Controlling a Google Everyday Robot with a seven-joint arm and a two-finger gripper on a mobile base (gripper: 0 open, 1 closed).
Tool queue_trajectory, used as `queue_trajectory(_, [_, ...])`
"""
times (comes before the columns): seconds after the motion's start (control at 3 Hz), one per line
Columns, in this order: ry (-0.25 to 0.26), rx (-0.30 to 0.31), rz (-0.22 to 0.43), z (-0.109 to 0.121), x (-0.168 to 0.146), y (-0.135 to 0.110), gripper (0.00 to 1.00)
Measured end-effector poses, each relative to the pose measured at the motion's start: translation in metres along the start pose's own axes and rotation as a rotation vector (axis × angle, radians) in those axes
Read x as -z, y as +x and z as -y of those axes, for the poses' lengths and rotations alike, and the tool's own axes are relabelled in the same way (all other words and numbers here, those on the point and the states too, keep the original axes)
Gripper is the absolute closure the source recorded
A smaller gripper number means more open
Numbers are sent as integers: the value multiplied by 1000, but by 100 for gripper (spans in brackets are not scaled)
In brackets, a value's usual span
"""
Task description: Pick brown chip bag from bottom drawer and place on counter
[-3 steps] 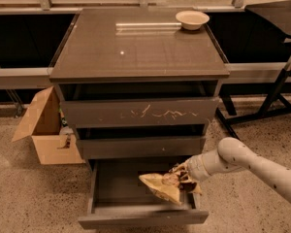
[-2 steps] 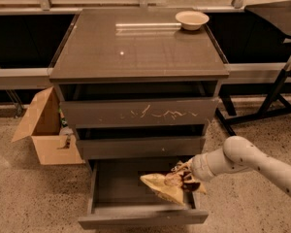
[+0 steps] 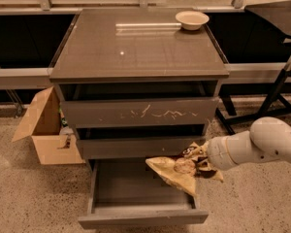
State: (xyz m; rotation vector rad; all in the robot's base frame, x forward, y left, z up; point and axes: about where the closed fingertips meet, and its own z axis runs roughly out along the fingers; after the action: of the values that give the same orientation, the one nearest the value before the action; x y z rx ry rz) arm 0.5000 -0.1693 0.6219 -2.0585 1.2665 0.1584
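Observation:
The brown chip bag (image 3: 177,170), crumpled tan-yellow foil with dark brown patches, hangs in the air above the right half of the open bottom drawer (image 3: 136,198). My gripper (image 3: 201,162) is shut on the bag's right end, at the height of the middle drawer's lower edge. My white arm reaches in from the right. The bag clears the drawer's floor and front panel. The counter (image 3: 136,47), a glossy dark grey-brown top, lies well above the gripper.
A pale bowl (image 3: 192,19) sits at the counter's back right corner. An open cardboard box (image 3: 43,127) stands on the floor left of the cabinet. A black stand's legs (image 3: 276,96) are to the right. The top drawer front (image 3: 140,113) is scratched.
My gripper has lifted the chip bag up out of the bottom drawer and a little to the right. The drawer stays open.

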Motion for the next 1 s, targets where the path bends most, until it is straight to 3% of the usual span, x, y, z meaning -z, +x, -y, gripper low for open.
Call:
queue_trajectory(0.33, [0,0,0,0,0,0,100])
queue_trajectory(0.67, [6,44,-50,17,20,-12,100])
queue_trajectory(1.0, [37,141,-169,60,77,-38,100])
